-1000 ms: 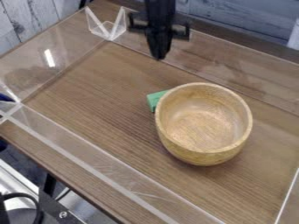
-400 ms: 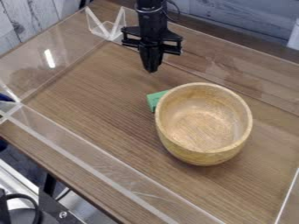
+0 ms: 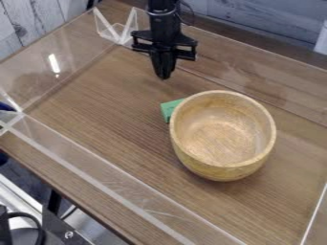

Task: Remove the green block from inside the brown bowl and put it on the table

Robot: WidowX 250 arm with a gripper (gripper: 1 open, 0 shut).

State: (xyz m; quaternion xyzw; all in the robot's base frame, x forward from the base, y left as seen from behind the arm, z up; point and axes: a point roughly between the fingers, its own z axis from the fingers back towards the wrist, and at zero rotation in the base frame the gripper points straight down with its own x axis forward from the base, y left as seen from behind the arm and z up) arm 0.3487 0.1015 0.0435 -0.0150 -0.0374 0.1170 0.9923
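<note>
Green bit first: the green block [image 3: 169,109] is sitting on the table [image 3: 90,115], tucked right against the outside of the brown bowl [image 3: 223,134] on its upper-left side. Only a small corner of it shows, the bowl's rim hides the rest, so you can't see its full length from this angle. The bowl itself looks empty inside, just pale wood grain and a thick rim. So going by how things lie, I'd say the job is basically done.

If you did need to grab it again, I'd guess it's light and rigid, plain flat faces, nothing fragile. Probably a bit slick. You'd want to pinch it across the narrow width, on the two long faces, but with it snug against the bowl wall there isn't much room for a finger on that side. A knock could easily skid it or nudge the bowl.

Your gripper [image 3: 163,73] hangs over bare tabletop, up and to the left of the block, clear of both things. It points straight down, jaws pinched together, nothing between them.
</note>
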